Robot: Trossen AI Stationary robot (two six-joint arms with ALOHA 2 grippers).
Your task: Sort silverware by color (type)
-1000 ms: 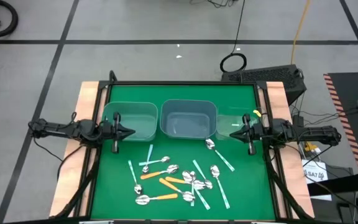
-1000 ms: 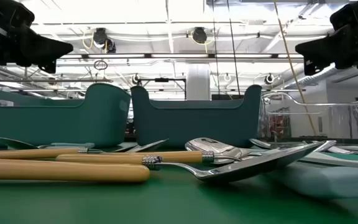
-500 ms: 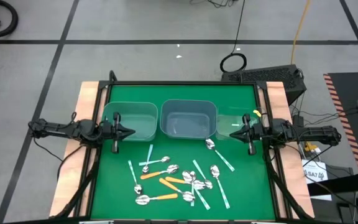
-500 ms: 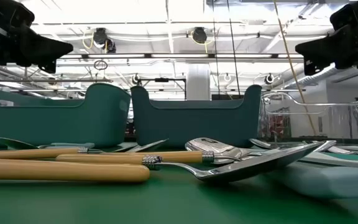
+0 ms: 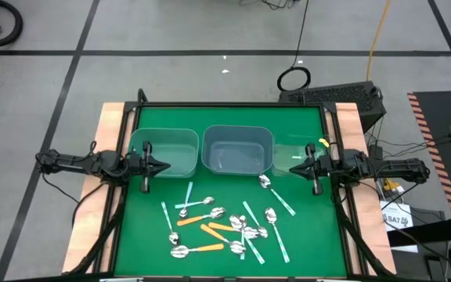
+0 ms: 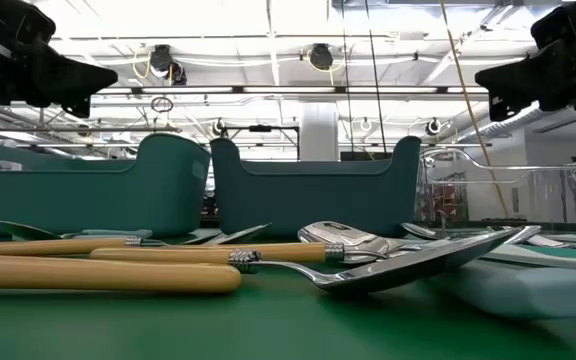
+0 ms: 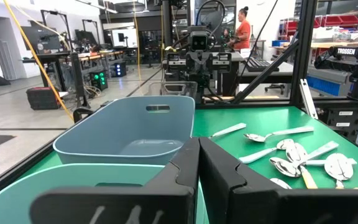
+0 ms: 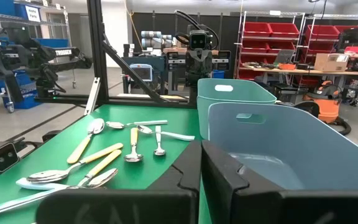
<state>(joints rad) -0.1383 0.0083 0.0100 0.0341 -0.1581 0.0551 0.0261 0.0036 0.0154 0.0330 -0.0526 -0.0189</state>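
Nearest the front edge of my green bench (image 5: 147, 235) lies the silverware (image 5: 224, 225), a loose scatter of small spoons with shiny bowls. The orange-handled ones (image 5: 198, 248) sit toward the left and front of the heap, some crossing each other; in the low view two orange handles (image 6: 98, 272) lie flat right before the camera, with a metal spoon bowl (image 6: 408, 262) resting tilted over a pale handle. Light blue and teal-green handles (image 5: 279, 241) fan out to the right side of the heap, and one spoon (image 5: 275, 193) lies apart, nearer my right arm. None of the spoons is in a bin.

Behind the spoons, across the middle of the bench, stand the bins in a row: a teal one (image 5: 171, 151) on the left, a blue-grey one (image 5: 237, 149) in the centre, touching or just beside it, and a clear one (image 5: 288, 155) on the right, hard to make out.

My left pincer (image 5: 163, 166) hangs at the left side of the bench, beside the teal bin, fingers closed on nothing. My right pincer (image 5: 296, 168) hangs at the right side, over the clear bin, likewise closed and holding nothing. Each wrist view shows my two dark fingers (image 7: 185, 171) pressed together, and the same for the other hand (image 8: 191, 171).

Far beyond the bench, a person in an orange top (image 7: 242, 31) stands in the room.
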